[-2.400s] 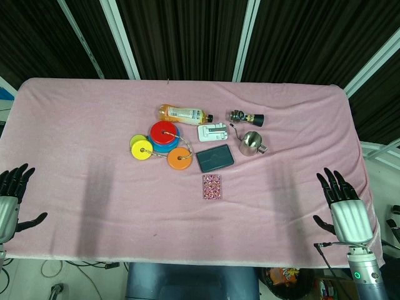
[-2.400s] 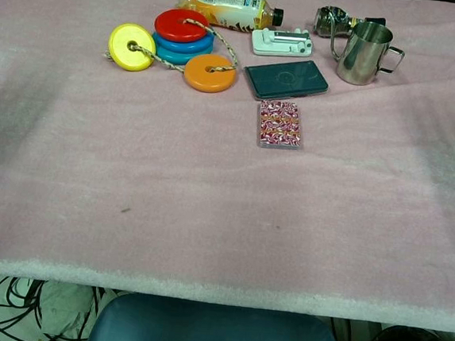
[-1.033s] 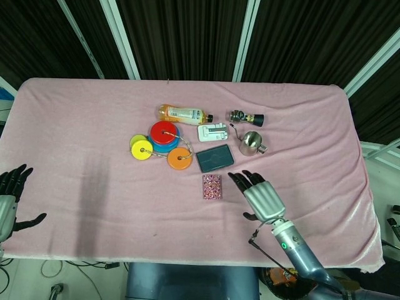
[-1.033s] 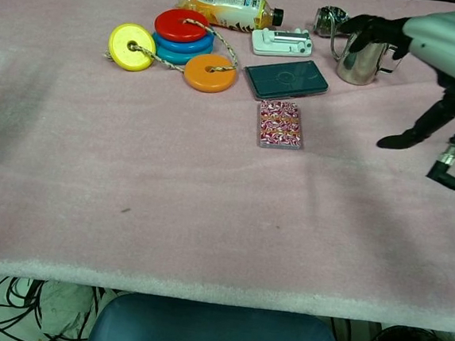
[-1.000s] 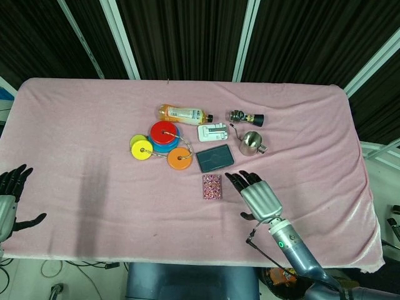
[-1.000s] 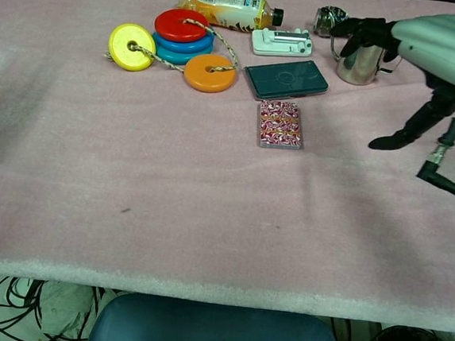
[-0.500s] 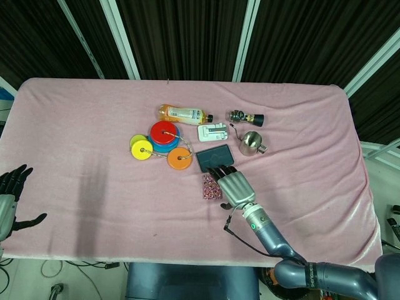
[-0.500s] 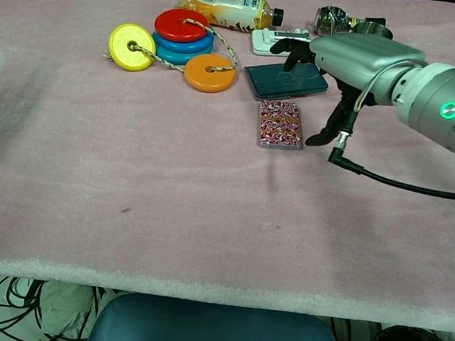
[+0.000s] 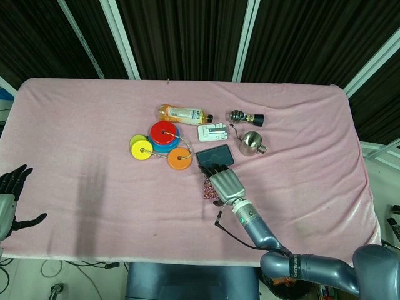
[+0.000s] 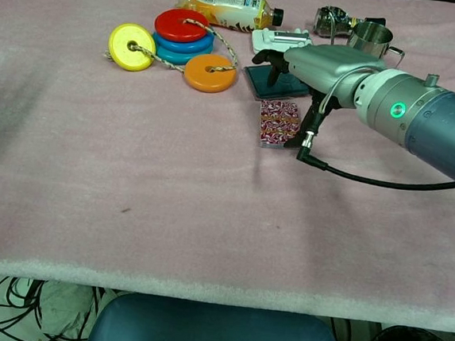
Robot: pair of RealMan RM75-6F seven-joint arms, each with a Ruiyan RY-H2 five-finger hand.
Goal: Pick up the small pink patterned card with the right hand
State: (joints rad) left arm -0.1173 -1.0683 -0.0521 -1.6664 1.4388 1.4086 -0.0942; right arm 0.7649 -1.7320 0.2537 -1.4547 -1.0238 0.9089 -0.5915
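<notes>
The right hand (image 9: 224, 182) has swung in from the tabletop's (image 9: 94, 125) right edge and now hovers over the small pink patterned card (image 10: 277, 121), fingers spread, holding nothing. The card lies flat just in front of the dark case (image 10: 257, 79). The left hand (image 9: 9, 199) is held open above the table's left end.

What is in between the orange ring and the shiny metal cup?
The dark green case lies between the orange ring and the metal cup, clearest in the head view. The right hand reaches over the case's near edge.
</notes>
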